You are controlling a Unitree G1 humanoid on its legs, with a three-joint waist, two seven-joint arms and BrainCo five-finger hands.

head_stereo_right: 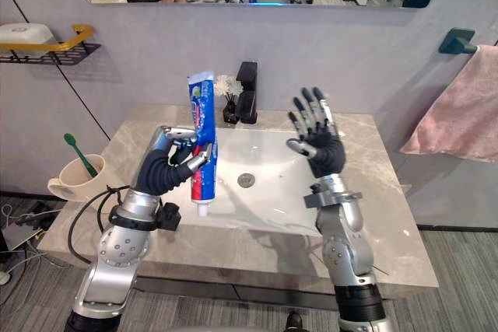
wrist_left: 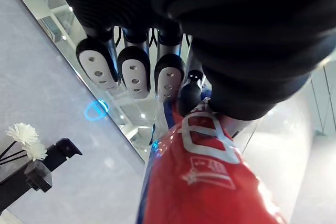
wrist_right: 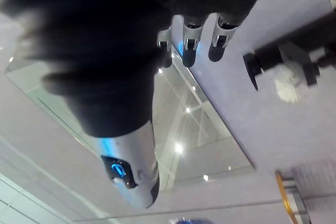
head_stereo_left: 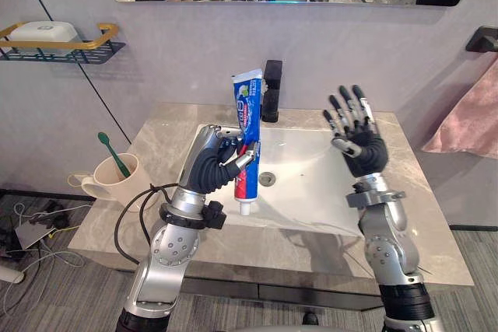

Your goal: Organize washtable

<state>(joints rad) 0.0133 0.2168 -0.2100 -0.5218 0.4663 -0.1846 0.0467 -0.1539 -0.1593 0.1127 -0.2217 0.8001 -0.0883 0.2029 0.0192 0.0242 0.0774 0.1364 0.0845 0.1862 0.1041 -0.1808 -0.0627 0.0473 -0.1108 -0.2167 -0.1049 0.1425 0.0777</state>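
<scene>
**Tube** (head_stereo_left: pixel 247 139): toothpaste, blue at the crimped top, red below, white cap (head_stereo_left: pixel 244 208) pointing down. It is at the centre of the frame, held upright in the air over the sink (head_stereo_left: pixel 311 192).

**Handling (judged):** light, with soft walls that dent under a squeeze and a glossy, probably slick skin. The best hold is mid-body or low near the stiffer shoulder by the cap, with modest pressure.

**Left hand** (head_stereo_left: pixel 212 162): left of centre, fingers and thumb curled round the tube's middle.

**Right hand** (head_stereo_left: pixel 359 144): right of centre, raised over the sink, fingers straight and spread wide, holding nothing.

**Cup** (head_stereo_left: pixel 117 183): on the desk (head_stereo_left: pixel 159 141) at the left of the frame, with a green toothbrush (head_stereo_left: pixel 114 155) standing in it. It is a likely place for the tube.
</scene>
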